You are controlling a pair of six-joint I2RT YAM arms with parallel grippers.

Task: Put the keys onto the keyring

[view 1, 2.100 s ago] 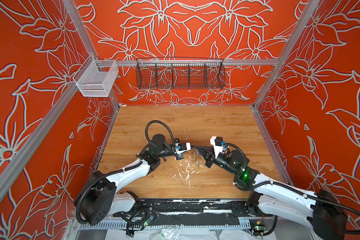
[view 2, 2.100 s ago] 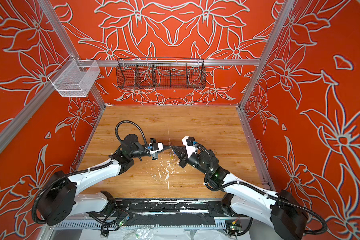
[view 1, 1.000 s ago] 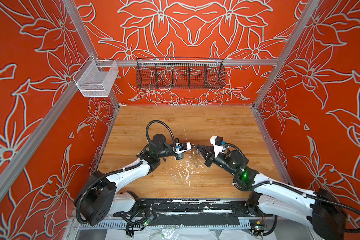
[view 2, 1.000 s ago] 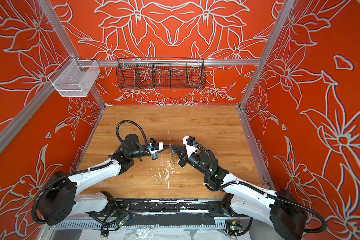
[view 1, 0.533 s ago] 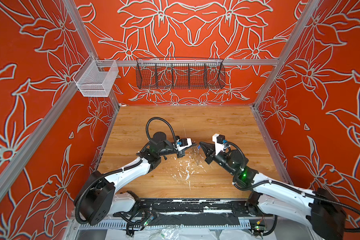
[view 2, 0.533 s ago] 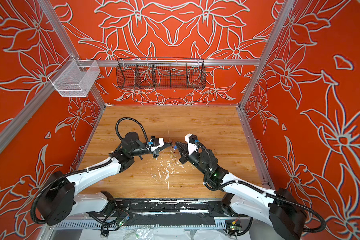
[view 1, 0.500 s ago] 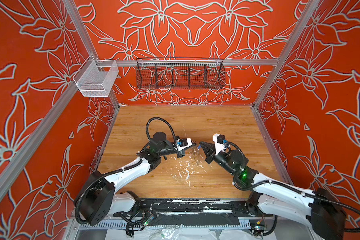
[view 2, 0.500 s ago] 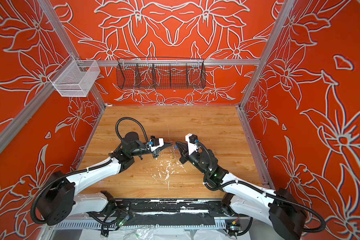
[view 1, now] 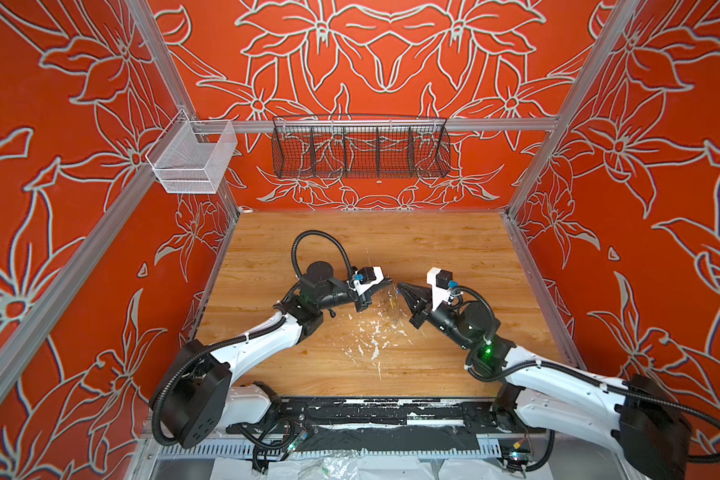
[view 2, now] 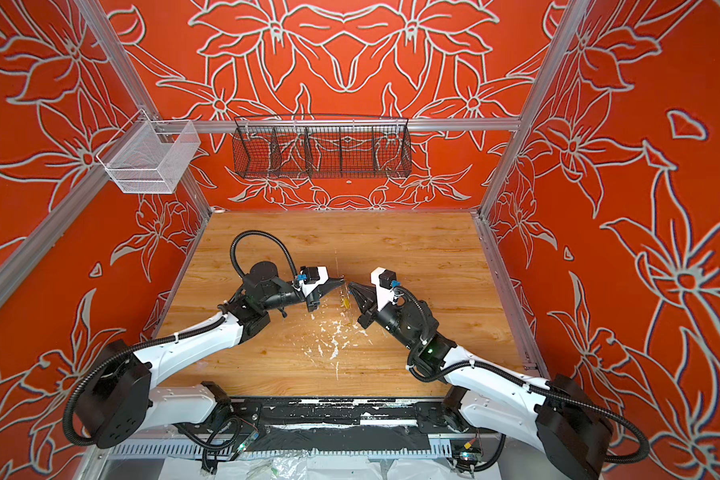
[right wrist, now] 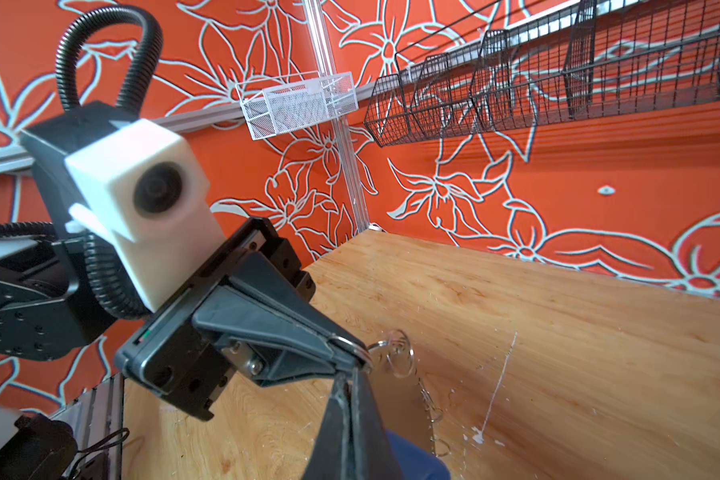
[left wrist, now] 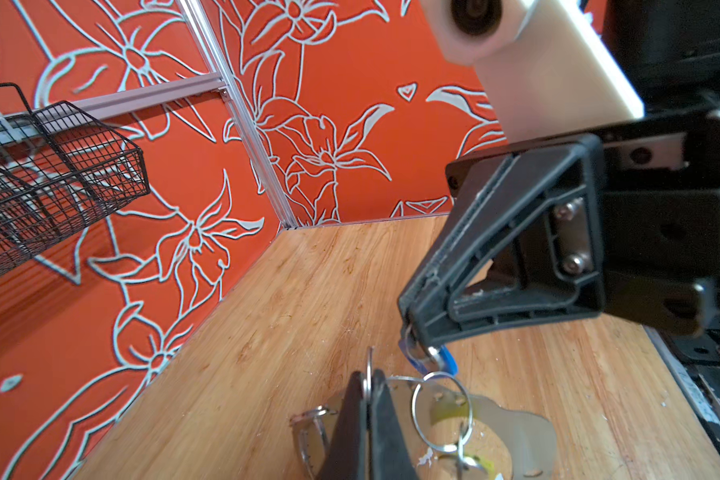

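Gripping keyring [left wrist: 528, 428]: left pincer [left wrist: 366, 384]; right pincer [left wrist: 413, 332] clamps blue-tagged key [left wrist: 449, 365]; black basket [view 1: 360, 151] wall-hung.

Orange flower-print walls [view 1: 391, 62] are boxing in a scuffed wood floor [view 1: 433, 241]
Black wire basket [view 1: 360, 153] and white mesh bin [view 1: 192, 160] are hanging up back.

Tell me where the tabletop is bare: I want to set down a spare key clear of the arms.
Crowded: the middle, where left tool and right tool meet at the keyring. Free: the back strip of tabletop between them and the back wall, plus the strip along the right wall.
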